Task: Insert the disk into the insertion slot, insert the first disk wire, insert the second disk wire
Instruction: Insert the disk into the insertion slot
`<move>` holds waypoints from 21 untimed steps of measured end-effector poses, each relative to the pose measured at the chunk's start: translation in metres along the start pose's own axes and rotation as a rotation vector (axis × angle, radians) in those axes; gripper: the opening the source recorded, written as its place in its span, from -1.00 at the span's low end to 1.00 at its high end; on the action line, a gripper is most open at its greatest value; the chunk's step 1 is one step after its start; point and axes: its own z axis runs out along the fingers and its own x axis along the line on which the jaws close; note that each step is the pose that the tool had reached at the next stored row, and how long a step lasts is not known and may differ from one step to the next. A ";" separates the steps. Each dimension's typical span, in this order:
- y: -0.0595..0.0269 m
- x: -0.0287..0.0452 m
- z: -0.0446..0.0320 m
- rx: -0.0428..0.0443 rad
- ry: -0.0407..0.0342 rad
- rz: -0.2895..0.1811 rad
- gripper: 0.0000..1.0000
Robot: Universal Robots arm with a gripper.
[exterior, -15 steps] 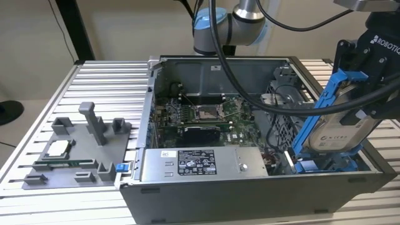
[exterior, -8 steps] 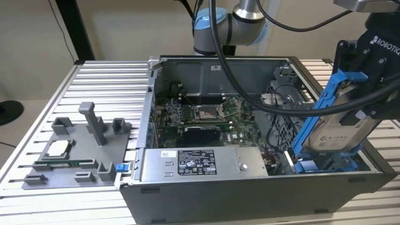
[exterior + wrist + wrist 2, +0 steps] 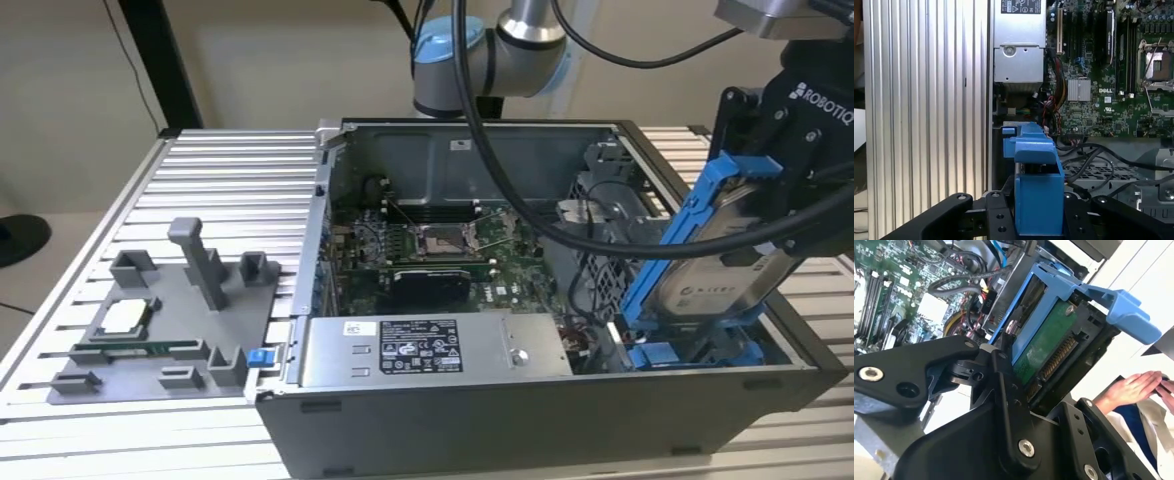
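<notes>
So the tool (image 3: 763, 185) is clamped on the upper end of the disk (image 3: 714, 270), which sits steeply tilted with its white label showing, long axis running diagonally down to the left from the tool into the insertion slot (image 3: 694, 352) in the case (image 3: 534, 420) corner on the exterior view's right.

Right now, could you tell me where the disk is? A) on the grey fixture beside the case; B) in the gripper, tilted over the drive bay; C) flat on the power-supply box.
B: the gripper grips the disk, which leans with its lower end at the insertion slot.
</notes>
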 end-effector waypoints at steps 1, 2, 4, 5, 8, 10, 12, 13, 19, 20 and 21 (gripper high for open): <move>-0.0009 0.0006 0.0008 -0.0001 -0.0041 0.000 -1.00; -0.0020 0.0013 0.0015 -0.0003 -0.0057 0.000 -1.00; -0.0030 0.0023 0.0028 -0.0003 -0.0063 0.000 -1.00; -0.0032 0.0028 0.0033 -0.0003 -0.0062 0.000 -1.00; -0.0035 0.0031 0.0075 -0.0003 -0.0062 0.001 -1.00; -0.0037 0.0033 0.0108 -0.0003 -0.0062 0.001 -1.00; -0.0039 0.0032 0.0143 -0.0003 -0.0061 0.002 -1.00; -0.0039 0.0032 0.0157 -0.0003 -0.0064 0.002 -1.00; -0.0046 0.0007 0.0187 -0.0004 -0.0115 0.002 -1.00; -0.0052 0.0005 0.0193 -0.0004 -0.0116 0.002 -1.00; -0.0059 0.0004 0.0196 -0.0004 -0.0114 0.002 -1.00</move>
